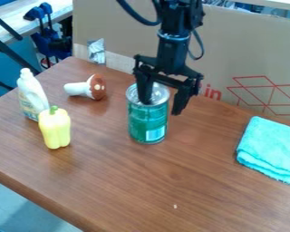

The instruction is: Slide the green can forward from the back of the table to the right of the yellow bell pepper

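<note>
Green metal can [146,118] stands upright on the brown worktop [135,181], off-centre beneath your black gripper [161,108], whose jaws are apart, one over the lid, the other beyond the rim.

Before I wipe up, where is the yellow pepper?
In the camera view, the yellow pepper stands on the table toward the left, in front and to the right of the white bottle.

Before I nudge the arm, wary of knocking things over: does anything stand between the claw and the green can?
Nothing visible does: the open claw is right at the top of the green can. The yellow pepper, white bottle and brown-and-white toy are off to one side, the turquoise cloth to the other.
</note>
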`<state>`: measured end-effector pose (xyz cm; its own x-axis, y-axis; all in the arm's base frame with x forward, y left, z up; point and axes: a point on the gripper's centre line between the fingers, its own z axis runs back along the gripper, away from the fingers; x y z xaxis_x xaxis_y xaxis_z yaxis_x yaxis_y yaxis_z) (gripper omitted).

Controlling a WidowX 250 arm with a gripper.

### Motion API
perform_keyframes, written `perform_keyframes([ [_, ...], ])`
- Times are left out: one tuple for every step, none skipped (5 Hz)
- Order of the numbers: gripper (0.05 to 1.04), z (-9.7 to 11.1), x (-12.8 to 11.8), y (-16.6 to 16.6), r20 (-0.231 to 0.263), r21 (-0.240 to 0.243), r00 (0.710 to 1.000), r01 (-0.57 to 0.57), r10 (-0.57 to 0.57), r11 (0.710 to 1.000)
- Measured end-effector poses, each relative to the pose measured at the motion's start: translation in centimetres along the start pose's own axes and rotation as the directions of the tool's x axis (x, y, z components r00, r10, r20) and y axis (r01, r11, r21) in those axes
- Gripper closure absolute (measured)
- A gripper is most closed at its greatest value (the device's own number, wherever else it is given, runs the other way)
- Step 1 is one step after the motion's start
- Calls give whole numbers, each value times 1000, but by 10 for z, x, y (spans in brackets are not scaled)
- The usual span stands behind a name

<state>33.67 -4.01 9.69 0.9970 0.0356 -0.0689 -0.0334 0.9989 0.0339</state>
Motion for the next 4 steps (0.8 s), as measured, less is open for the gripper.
perform_keyframes([
  [83, 2, -34, -6, -12, -9, 1000, -22, 22, 1000],
  [83, -2, -76, -20, -68, -41, 997, -22, 19, 999],
  [83, 1, -105, -35, -86, -50, 996, 12, -16, 999],
  [83, 9, -118, -39, -75, -50, 997, 18, -22, 999],
])
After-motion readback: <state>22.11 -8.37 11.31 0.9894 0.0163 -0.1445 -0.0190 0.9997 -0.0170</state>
